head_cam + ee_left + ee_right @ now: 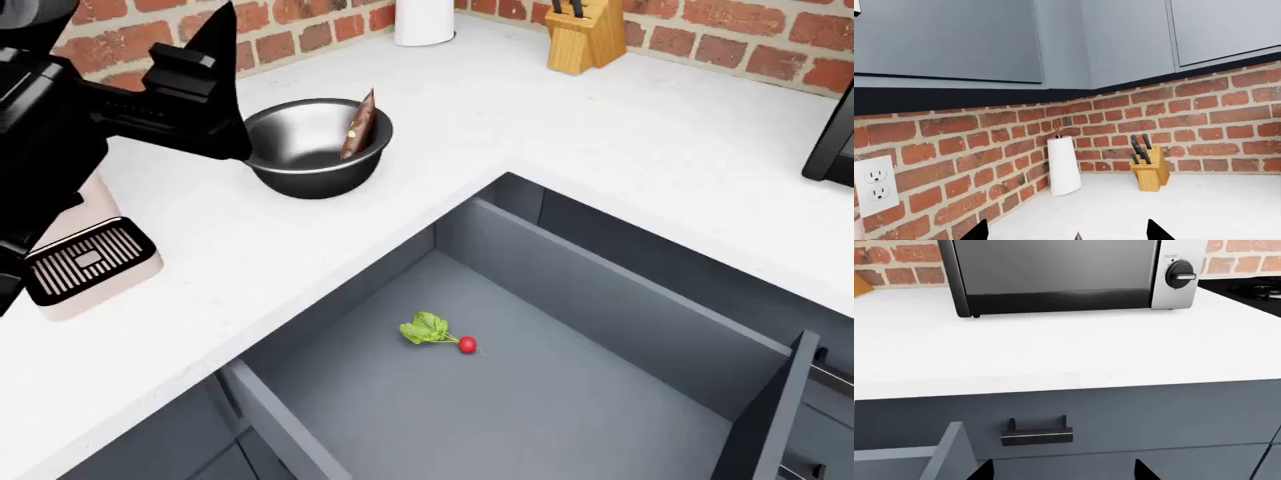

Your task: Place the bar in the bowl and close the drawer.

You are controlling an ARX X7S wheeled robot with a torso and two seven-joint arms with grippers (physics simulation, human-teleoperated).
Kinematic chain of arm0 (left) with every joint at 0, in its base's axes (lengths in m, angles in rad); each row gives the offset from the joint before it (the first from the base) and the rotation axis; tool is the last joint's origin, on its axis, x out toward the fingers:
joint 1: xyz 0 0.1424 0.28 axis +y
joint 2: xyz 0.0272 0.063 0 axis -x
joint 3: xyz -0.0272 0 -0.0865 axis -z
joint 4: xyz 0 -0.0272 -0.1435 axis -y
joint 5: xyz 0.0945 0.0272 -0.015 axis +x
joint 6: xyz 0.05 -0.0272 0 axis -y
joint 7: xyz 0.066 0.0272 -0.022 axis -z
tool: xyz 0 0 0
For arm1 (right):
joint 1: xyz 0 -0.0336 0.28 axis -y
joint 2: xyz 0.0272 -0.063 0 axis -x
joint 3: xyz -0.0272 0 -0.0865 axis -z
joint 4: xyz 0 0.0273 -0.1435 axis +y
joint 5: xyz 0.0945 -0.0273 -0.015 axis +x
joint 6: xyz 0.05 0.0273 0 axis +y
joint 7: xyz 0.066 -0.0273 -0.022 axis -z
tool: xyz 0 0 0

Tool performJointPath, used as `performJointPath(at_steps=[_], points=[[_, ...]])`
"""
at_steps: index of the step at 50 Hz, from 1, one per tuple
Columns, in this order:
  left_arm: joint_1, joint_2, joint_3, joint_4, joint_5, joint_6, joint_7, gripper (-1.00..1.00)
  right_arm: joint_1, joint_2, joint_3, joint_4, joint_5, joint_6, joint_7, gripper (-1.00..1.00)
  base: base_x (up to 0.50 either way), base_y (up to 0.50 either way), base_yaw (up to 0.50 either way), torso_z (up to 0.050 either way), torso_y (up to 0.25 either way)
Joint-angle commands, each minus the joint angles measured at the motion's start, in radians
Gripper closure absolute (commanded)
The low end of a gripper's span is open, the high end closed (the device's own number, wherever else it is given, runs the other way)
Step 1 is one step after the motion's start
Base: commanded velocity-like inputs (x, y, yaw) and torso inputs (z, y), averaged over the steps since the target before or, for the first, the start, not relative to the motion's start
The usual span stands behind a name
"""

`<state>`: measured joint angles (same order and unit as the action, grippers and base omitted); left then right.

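Head view: the bar (359, 126) stands tilted inside the bowl (318, 147) on the worktop (641, 140), far left. The drawer (534, 390) gapes open, nearer the unseen right arm. Left gripper (200, 90) empty; wrist views show both fingers apart.

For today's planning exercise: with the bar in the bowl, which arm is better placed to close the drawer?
Probably right: its gripper faces the cabinet fronts beside the open drawer. The left gripper hovers over the counter by the bowl.
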<state>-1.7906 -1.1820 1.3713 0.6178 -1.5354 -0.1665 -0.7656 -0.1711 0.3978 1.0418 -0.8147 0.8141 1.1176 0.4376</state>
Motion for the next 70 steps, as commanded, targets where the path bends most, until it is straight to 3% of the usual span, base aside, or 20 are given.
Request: performJointPath(at_steps=[1,38,70], points=[[0.01,0.028,-0.032,-0.001,0.031,0.011,0.01,-1.0,-0.051,-0.057,-0.014,0.038,-0.082,-0.073,-0.05,-1.0,0.0,0.0,0.0,0.0,0.0],[0.039,0.045,-0.034,0.0,0.042,0.011,0.006,-1.0,-0.122,-0.118,-0.103,0.271,-0.254,-0.283,-0.116,-1.0,0.0,0.0,0.0,0.0,0.0],[0.037,0.037,-0.052,0.007,0.034,0.003,0.009,-1.0,-0.062,-0.165,-0.36,0.397,-0.351,-0.354,-0.134,-1.0,0.0,0.0,0.0,0.0,0.0]])
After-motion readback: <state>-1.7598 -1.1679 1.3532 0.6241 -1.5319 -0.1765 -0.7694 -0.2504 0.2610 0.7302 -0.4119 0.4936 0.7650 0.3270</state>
